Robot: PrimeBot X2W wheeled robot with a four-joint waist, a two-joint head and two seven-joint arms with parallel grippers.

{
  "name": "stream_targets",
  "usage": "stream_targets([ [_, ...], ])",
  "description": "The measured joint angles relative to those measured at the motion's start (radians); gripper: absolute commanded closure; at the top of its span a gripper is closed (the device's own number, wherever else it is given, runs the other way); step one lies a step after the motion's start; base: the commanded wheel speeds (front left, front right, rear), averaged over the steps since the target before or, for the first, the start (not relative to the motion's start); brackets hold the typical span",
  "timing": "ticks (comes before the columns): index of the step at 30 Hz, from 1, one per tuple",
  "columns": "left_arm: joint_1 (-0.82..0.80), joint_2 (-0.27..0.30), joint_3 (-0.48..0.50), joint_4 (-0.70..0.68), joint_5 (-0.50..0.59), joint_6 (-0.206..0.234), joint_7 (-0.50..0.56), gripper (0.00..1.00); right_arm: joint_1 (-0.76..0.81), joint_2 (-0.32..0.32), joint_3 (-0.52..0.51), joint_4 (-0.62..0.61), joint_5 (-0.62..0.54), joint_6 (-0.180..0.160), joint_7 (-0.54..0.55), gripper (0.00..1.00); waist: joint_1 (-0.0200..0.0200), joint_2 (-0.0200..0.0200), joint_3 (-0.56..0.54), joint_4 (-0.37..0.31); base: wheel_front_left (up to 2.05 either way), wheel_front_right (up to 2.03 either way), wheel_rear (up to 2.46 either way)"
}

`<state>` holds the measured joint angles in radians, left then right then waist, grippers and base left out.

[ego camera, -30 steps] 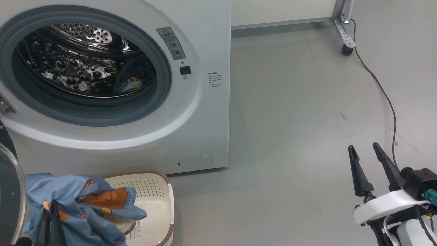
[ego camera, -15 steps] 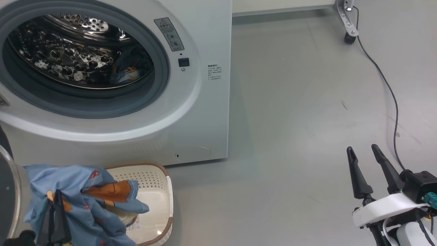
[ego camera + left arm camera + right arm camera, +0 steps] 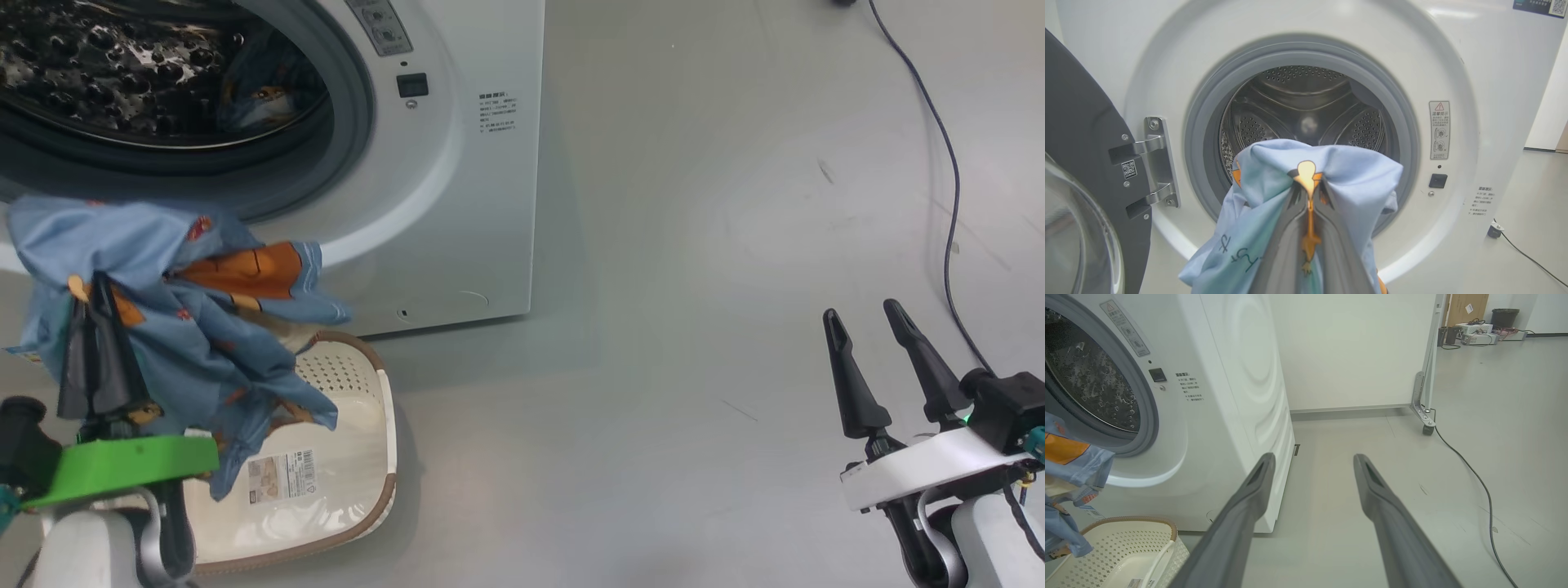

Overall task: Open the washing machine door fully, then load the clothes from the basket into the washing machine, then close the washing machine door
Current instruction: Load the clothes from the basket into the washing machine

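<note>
The left gripper (image 3: 94, 284), jaws clamped on the light blue clothes (image 3: 188, 343), holds them above the basket (image 3: 384, 441) on the floor, before the washing machine (image 3: 482, 204), whose washing machine door (image 3: 1081, 143) stands open. The right gripper (image 3: 861, 312) hangs well apart, jaws wide and empty.

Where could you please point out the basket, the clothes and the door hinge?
basket (image 3: 347, 392): head view, perforated inner wall.
clothes (image 3: 1359, 171): left wrist view, blue upper fold.
door hinge (image 3: 1161, 163): left wrist view, metal plate.
</note>
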<state>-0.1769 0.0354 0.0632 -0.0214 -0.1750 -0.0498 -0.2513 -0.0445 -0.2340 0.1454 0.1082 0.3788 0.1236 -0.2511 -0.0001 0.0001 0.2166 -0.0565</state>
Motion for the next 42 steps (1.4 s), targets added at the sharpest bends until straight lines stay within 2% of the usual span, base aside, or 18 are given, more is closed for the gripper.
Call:
stream_targets([
  [7, -0.155, 0.003, -0.008, 0.010, 0.032, 0.001, 0.000, 1.00, -0.039, -0.012, 0.011, -0.011, 0.012, 0.000, 0.000, 0.00, 0.0000, 0.0000, 0.071, -0.020, 0.00, 0.00, 0.00],
  [16, -0.333, 0.045, 0.005, 0.072, 0.046, 0.013, 0.011, 1.00, -0.078, -0.030, 0.011, -0.022, 0.037, 0.000, 0.000, 0.00, 0.0001, 0.0000, 0.158, -0.054, 0.00, 0.00, 0.00],
  [28, -0.548, 0.090, 0.031, 0.212, 0.042, 0.028, 0.180, 1.00, -0.115, -0.052, 0.033, -0.037, 0.073, 0.000, 0.000, 0.00, 0.0001, 0.0000, 0.297, -0.091, 0.00, 0.00, 0.00],
  [37, -0.689, 0.097, 0.031, 0.272, 0.022, 0.028, 0.310, 1.00, -0.162, -0.050, 0.064, -0.045, 0.100, 0.000, 0.000, 0.00, 0.0002, 0.0000, 0.400, -0.104, 0.00, 0.00, 0.00],
  [42, -0.768, 0.138, 0.028, 0.297, 0.017, 0.015, 0.404, 1.00, -0.193, -0.044, 0.070, -0.049, 0.119, 0.000, 0.000, 0.00, 0.0002, 0.0000, 0.454, -0.112, 0.00, 0.00, 0.00],
])
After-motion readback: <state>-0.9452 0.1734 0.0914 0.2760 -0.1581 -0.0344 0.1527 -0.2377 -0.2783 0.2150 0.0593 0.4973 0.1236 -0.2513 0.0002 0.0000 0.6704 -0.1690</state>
